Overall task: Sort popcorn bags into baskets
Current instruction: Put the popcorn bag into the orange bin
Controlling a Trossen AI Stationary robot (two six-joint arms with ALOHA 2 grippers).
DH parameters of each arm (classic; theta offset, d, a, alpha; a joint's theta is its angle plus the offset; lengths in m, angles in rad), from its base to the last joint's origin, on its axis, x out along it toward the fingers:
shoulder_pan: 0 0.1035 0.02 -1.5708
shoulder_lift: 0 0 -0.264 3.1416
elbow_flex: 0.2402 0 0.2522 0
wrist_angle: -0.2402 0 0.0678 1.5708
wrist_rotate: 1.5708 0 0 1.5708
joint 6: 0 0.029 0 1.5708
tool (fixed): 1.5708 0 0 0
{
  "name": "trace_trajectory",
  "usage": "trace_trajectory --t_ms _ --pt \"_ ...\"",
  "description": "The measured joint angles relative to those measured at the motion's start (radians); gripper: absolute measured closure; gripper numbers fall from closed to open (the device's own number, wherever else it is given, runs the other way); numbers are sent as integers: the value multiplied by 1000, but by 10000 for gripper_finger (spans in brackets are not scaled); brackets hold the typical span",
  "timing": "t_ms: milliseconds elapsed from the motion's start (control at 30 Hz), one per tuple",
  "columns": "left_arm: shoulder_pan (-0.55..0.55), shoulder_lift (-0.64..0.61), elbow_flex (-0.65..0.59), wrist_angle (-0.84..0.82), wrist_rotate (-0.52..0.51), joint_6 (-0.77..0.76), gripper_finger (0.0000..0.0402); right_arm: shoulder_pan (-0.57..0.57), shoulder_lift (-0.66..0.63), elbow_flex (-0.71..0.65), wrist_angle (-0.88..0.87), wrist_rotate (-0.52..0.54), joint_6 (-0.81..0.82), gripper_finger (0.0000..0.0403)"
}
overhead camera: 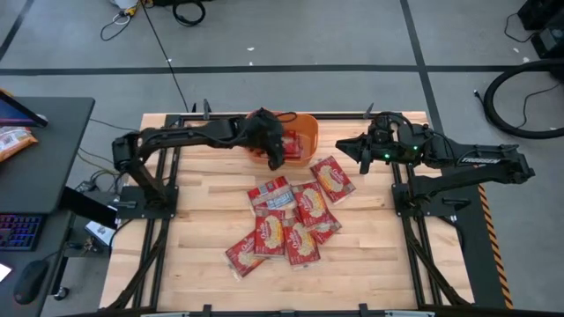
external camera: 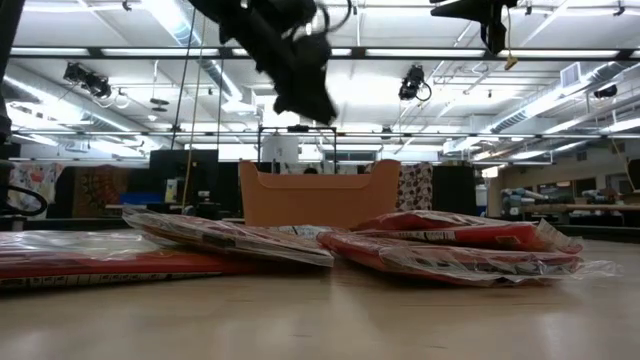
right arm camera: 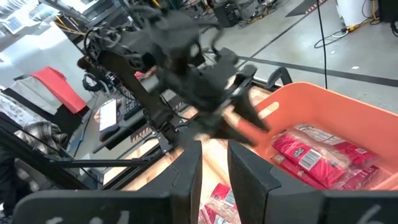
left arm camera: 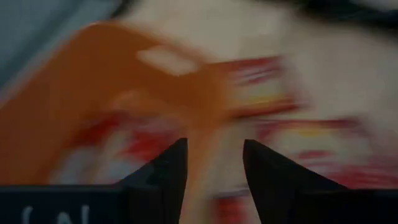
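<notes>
The left gripper (overhead camera: 275, 157) hung over the near rim of the orange basket (overhead camera: 304, 132), at the back of the wooden table (overhead camera: 194, 220). Its two dark fingers (left arm camera: 168, 171) stood apart with nothing between them. The view from its wrist was blurry, but it showed the orange wall below and something red on both sides of it. From table height this gripper (external camera: 305, 100) was up in the air, above the basket (external camera: 310, 195) and not touching it. Inside the basket lay some red popcorn bags (right arm camera: 323, 155), flat on the bottom. Many more popcorn bags (overhead camera: 286, 220) lay in a loose pile in the middle of the table, in front of the basket, some on top of others. One bag (overhead camera: 332, 179) lay at the right edge of the pile, just in front of the basket. The right gripper (overhead camera: 363, 157) waited in the air to the right of the basket, near the back edge of the table. Its fingers (right arm camera: 186, 171) had only a narrow gap between them and held nothing. An orange snack bag (overhead camera: 13, 141) lay on a dark desk, well apart from the table on the left.
</notes>
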Motion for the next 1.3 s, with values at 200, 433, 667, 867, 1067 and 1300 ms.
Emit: trace_trajectory --t_ms 200,433,667,867,1067,1300 --pt "-83 -35 1 -34 376 -150 250 8 1 0 -4 -7 -8 321" --pt "-275 -37 1 -186 365 -257 250 8 6 0 -40 -18 -32 321" --pt "-474 -37 1 -239 271 -476 251 8 28 1 -85 -42 -36 321" --pt "-619 -37 1 -238 126 -588 251 8 75 1 -77 -93 4 321" --pt "-723 -37 1 -262 27 -698 251 8 135 1 -32 -66 43 321" --pt "-832 -37 1 -306 -85 -804 251 10 246 1 78 -81 161 321"
